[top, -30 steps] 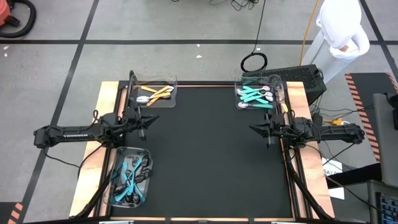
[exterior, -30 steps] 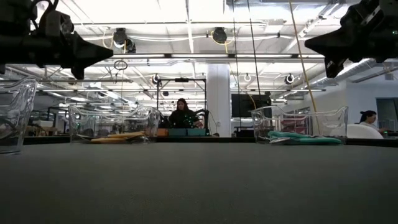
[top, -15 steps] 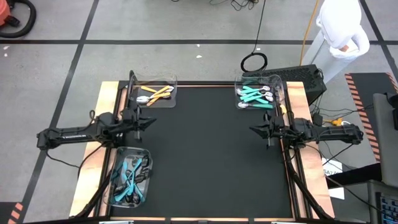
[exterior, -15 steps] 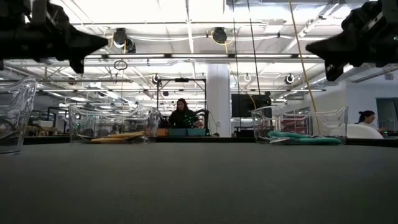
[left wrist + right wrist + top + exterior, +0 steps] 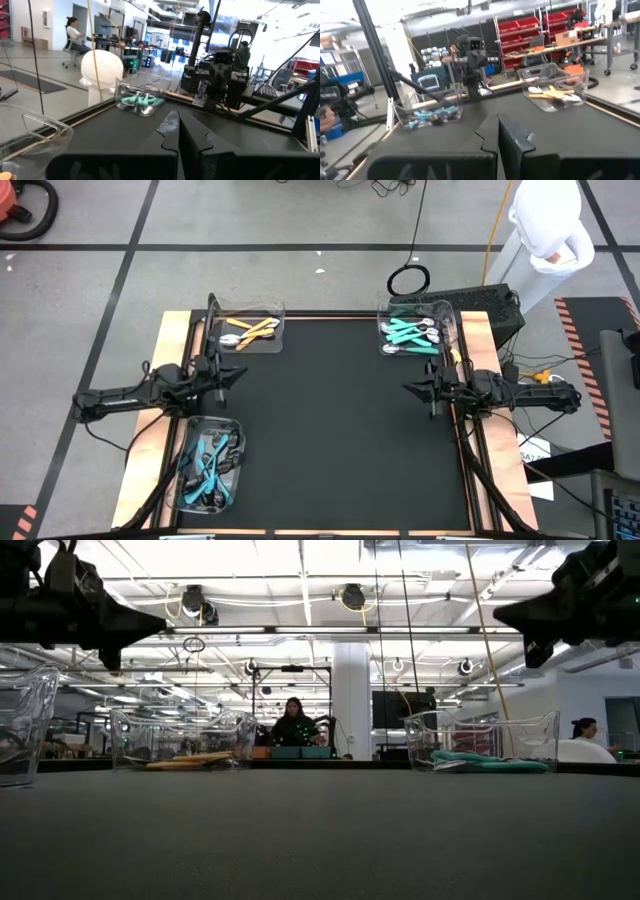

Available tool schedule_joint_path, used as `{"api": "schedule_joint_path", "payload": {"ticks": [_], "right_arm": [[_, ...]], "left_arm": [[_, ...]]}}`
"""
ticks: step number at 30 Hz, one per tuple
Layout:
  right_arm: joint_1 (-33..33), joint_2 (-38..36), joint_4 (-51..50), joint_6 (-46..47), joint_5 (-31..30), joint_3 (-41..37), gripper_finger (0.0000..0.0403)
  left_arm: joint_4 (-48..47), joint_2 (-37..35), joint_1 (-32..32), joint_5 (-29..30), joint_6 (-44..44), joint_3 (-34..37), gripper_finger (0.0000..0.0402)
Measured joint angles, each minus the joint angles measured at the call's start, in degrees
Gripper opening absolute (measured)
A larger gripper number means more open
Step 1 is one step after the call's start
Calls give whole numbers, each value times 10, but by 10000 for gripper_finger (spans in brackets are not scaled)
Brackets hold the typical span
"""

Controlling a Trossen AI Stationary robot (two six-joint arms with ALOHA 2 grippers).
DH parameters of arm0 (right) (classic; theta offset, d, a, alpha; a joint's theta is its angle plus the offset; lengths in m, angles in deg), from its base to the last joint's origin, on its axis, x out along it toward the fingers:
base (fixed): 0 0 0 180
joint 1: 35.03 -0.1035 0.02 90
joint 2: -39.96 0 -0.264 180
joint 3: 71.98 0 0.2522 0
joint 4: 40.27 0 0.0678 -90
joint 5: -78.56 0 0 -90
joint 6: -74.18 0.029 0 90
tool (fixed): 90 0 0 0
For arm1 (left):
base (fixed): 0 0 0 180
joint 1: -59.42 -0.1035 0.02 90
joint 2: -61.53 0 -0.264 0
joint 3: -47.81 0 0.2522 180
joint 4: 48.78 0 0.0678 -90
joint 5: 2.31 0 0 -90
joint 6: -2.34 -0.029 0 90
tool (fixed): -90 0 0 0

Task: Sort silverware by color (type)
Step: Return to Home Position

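Note:
The silverware lies in three clear bins. Orange-handled pieces [image 5: 250, 330] fill the far-left bin, teal-handled ones with silver heads [image 5: 410, 332] the far-right bin, and teal-handled ones with dark heads [image 5: 208, 465] the near-left bin. My left gripper [image 5: 238, 372] hovers shut above the mat between the two left bins, pointing toward the table's right. My right gripper [image 5: 406, 388] hovers shut near the right edge, on the near side of the teal bin, pointing left. Both are high above the table in the low view, the left gripper [image 5: 160, 620] and the right gripper [image 5: 497, 612]. Neither holds anything.
The black mat [image 5: 330, 430] spreads between the arms with nothing lying on it. Wooden table edges [image 5: 170, 340] frame it. A white object [image 5: 545, 230] stands beyond the far right corner, by a dark box [image 5: 485, 305]. A person [image 5: 293, 725] sits in the room behind.
My left arm has drawn back a little toward the table's left edge, its gripper staying shut and high. The right arm has kept still. No silverware has moved.

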Motion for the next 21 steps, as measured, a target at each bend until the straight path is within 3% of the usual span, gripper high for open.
{"api": "schedule_joint_path", "payload": {"ticks": [4, 21], "right_arm": [[0, -1, 34, 3, -1, -15, 0], [0, -1, 1, -4, -1, -17, 11]], "left_arm": [[-3, 0, 7, 13, -4, 0, 2], [-38, 6, 10, 10, -12, 0, 20]]}}
